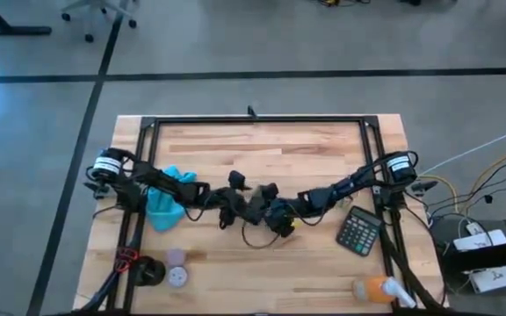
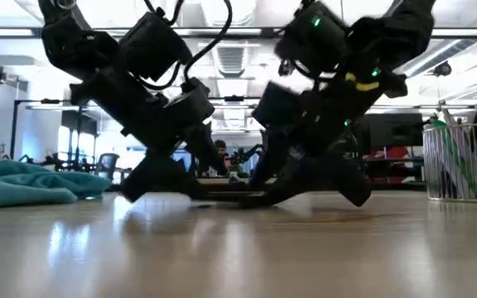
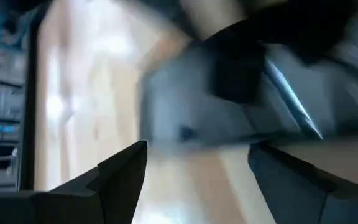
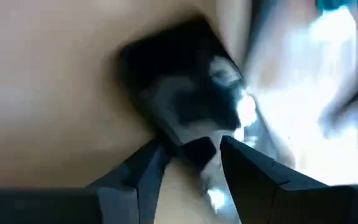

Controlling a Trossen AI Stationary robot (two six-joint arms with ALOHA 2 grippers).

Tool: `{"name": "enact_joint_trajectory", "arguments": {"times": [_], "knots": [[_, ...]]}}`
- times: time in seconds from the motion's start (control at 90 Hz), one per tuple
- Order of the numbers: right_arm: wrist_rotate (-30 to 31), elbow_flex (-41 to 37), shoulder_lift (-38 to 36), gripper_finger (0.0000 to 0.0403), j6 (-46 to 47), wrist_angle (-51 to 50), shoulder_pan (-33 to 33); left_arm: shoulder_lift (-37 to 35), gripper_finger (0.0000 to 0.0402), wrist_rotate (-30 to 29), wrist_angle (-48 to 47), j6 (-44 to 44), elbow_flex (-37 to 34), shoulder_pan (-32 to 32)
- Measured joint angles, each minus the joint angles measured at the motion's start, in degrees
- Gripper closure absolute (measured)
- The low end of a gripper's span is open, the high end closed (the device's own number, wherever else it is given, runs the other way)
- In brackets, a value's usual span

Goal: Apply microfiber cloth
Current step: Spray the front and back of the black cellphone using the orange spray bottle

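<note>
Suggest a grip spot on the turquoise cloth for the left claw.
Probably a raised fold on the microfiber cloth, taken from above: it lies crumpled on the table under the left arm, so its wrinkles stand proud. The left claw is now at mid-table, past the cloth.

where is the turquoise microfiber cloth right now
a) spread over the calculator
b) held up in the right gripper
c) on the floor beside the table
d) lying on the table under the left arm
d: the high view shows the microfiber cloth bunched on the table beneath the left arm, away from both grippers at the middle.
</note>
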Motion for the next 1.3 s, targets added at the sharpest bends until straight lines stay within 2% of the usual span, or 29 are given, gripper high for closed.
{"name": "enact_joint_trajectory", "arguments": {"times": [0.322,0.467,0.533,0.7,0.822,0.978,1.122,1.211,1.3], "knots": [[7.4,0.9,0.6,0.0223,-4.8,-0.1,1.5,0.1,0.0132,1.0,-0.7,-3.3,-0.4,-0.1],[10.7,1.3,0.6,0.0229,-8.2,4.3,1.5,0.0,0.0132,4.9,0.0,-5.7,-0.4,-0.4],[10.7,1.3,0.6,0.0231,-9.9,5.5,1.6,0.0,0.0132,7.0,-0.3,-6.3,-0.5,-0.4],[8.5,1.3,0.8,0.024,-10.8,4.0,1.5,0.0,0.0132,6.8,-0.5,-6.3,-0.6,-0.5],[3.6,1.2,0.9,0.0262,-10.8,3.1,1.5,0.0,0.0132,6.5,-0.2,-6.3,-0.6,-0.5],[3.1,1.2,0.9,0.032,-10.8,3.1,1.8,0.0,0.0132,5.6,-0.4,-4.9,-0.6,-0.4],[5.6,2.5,0.8,0.0386,-9.2,3.6,2.4,-1.8,0.0132,-1.4,-1.7,-0.7,-0.7,-1.6],[7.9,2.8,-0.5,0.0391,-7.7,2.4,3.5,-5.0,0.0132,-5.8,-4.5,0.9,-0.7,-2.2],[7.9,2.8,-3.6,0.039,-5.6,0.6,4.0,-9.2,0.0132,-6.5,-8.0,0.0,-0.9,-2.3]]}}
